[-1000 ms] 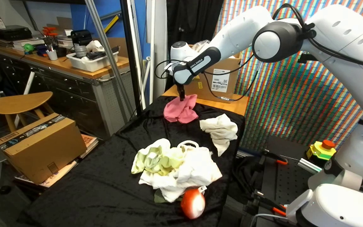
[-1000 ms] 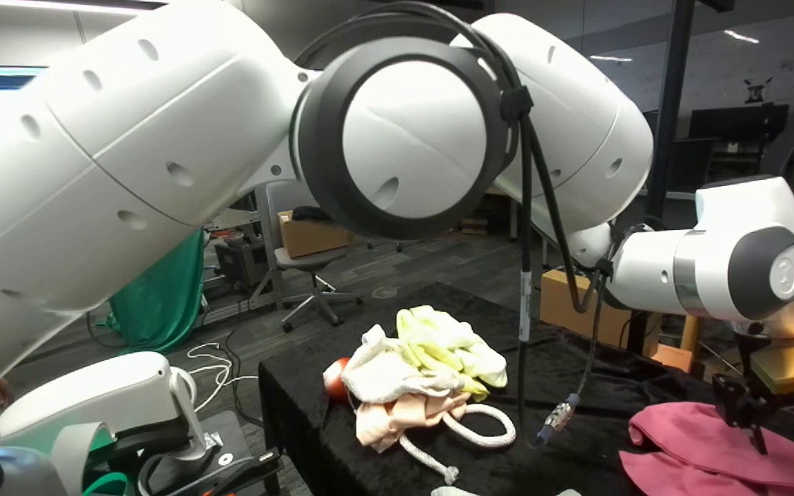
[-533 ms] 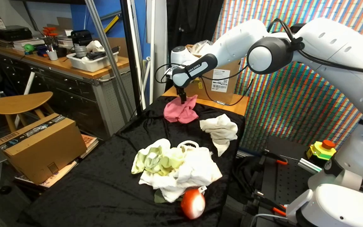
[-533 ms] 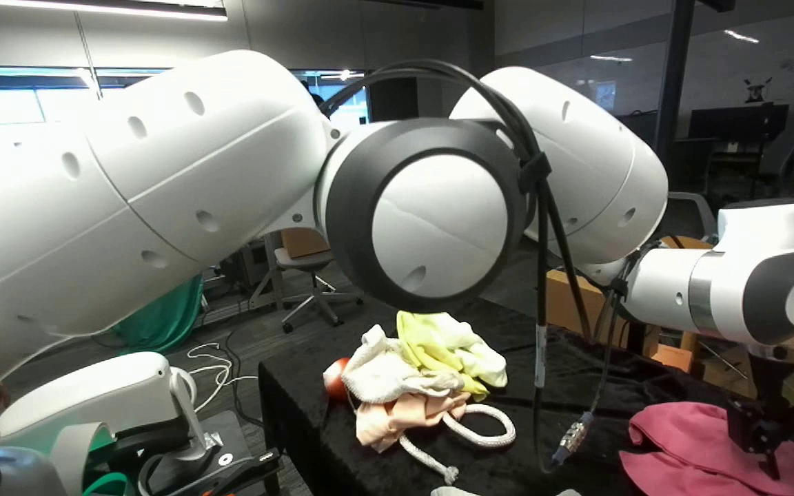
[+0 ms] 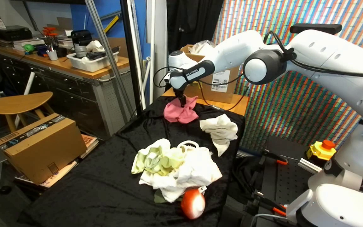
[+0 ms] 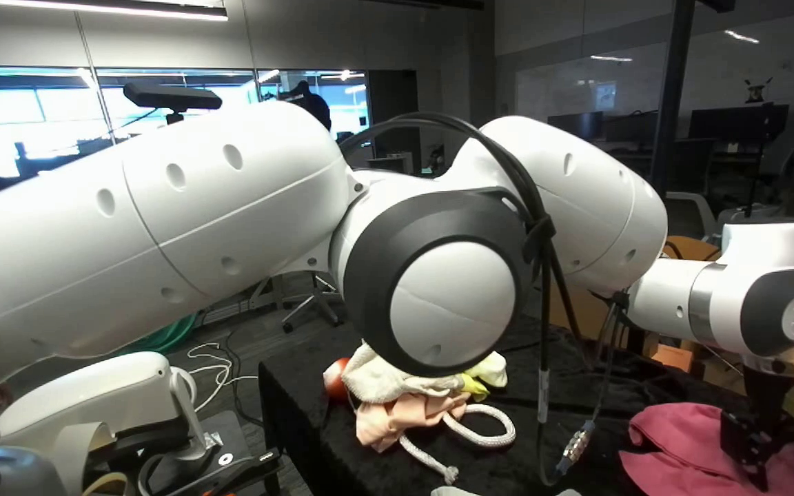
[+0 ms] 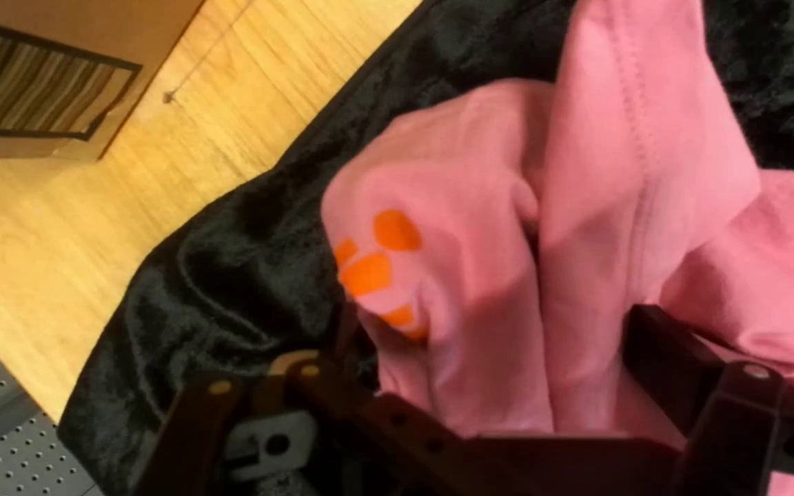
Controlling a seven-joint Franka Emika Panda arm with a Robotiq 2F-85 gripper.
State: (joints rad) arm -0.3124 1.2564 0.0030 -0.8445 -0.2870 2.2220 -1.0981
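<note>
A crumpled pink cloth [image 5: 178, 113] with an orange print lies on the black-covered table [image 5: 106, 189]; it also shows in an exterior view [image 6: 679, 441] and the wrist view [image 7: 473, 186]. My gripper [image 5: 183, 104] points down at the cloth, low against it; its tips also show in an exterior view [image 6: 755, 475]. In the wrist view my gripper [image 7: 497, 317] has its fingers wide apart, with folds of pink cloth between them. The right finger seems to touch a fold; how deep the tips sit is hidden. A white cloth [image 5: 221, 129] lies nearby.
A pile holds a yellow-green cloth [image 5: 159, 159], a white cloth [image 5: 197, 170], a peach cloth [image 6: 404, 417] and a white rope [image 6: 504, 420]. A red-white ball-like thing [image 5: 193, 203] lies beside it. A cardboard box [image 5: 222, 78] stands behind the pink cloth. A cable connector [image 6: 576, 448] hangs from the arm.
The arm has come down, its elbow clearly lower. The gripper has sunk from just above the pink cloth down to it. The cloths have not visibly moved.
</note>
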